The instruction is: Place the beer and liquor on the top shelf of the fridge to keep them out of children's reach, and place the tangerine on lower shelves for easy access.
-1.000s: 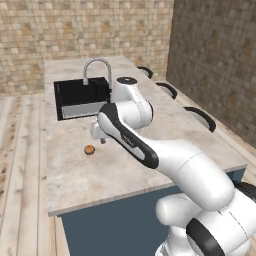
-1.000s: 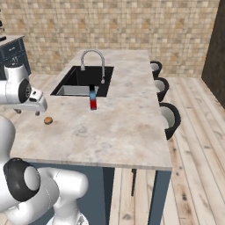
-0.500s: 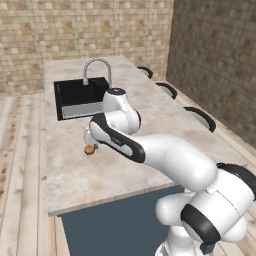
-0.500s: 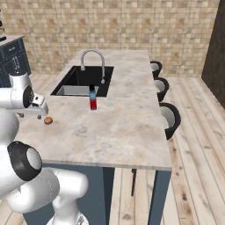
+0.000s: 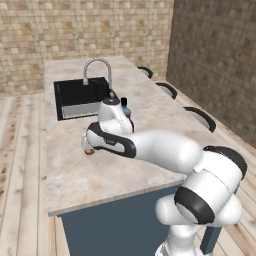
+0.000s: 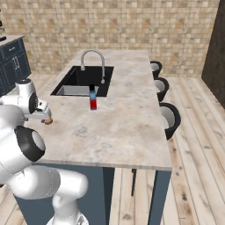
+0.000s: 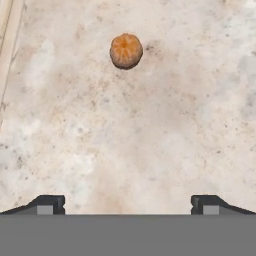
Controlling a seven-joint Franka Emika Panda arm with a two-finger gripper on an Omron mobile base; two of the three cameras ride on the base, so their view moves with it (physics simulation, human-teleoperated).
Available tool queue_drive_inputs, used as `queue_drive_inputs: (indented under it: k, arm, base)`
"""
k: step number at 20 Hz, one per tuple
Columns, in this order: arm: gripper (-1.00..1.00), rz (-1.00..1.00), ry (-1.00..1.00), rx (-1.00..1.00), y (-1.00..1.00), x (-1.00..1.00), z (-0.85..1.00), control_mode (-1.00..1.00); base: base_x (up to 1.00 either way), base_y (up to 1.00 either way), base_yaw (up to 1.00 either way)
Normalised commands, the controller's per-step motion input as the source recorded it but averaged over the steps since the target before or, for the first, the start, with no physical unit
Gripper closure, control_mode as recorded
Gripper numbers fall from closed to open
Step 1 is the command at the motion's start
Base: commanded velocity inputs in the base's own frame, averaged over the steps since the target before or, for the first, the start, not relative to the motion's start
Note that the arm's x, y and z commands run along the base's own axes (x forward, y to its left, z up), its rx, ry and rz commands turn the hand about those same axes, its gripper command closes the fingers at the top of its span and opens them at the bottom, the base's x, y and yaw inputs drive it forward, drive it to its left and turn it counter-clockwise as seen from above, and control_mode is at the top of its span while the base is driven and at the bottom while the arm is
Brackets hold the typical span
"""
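Marble island counter [image 6: 123,123]: arm folded low over its near-left edge, hand pointing down at the stone, gripper [image 7: 127,202] spread wide and holding nothing, tangerine [image 7: 126,50] sitting on the counter ahead of the fingertips, liquor [image 6: 93,97] upright by the sink [image 6: 72,83].

Mottled beige stone on the island countertop [image 6: 123,118], smooth with a dull sheen. Orange segments with pale pith lines on the tangerine [image 7: 126,50]. Brushed grey metal for the gooseneck faucet [image 6: 97,61], softly gleaming; dark basin walls in the sink [image 5: 75,90] with a paler steel-looking floor. Glossy glass on the liquor [image 6: 92,97], blue above red, black cap. Rough tan brickwork on the back wall [image 6: 132,22]. Pale wooden planks on the floor [image 6: 193,145], visibly grained. Flat matt blue paint on the island base [image 5: 110,225]. Dark, smooth shells on the stools [image 6: 169,118].
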Motion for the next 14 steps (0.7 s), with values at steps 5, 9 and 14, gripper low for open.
queue_drive_inputs:
  k: [5,9,14]
  arm:
    - [-1.0,0.0,0.0,0.0,0.02,0.33,-0.13,-1.0]
    - [-1.0,0.0,0.0,0.0,0.06,0.31,-0.09,-1.0]
    - [-1.0,0.0,0.0,0.0,0.13,0.29,-0.05,-1.0]
  base:
    - [0.0,0.0,0.0]
    - [0.0,0.0,0.0]
    - [0.0,0.0,0.0]
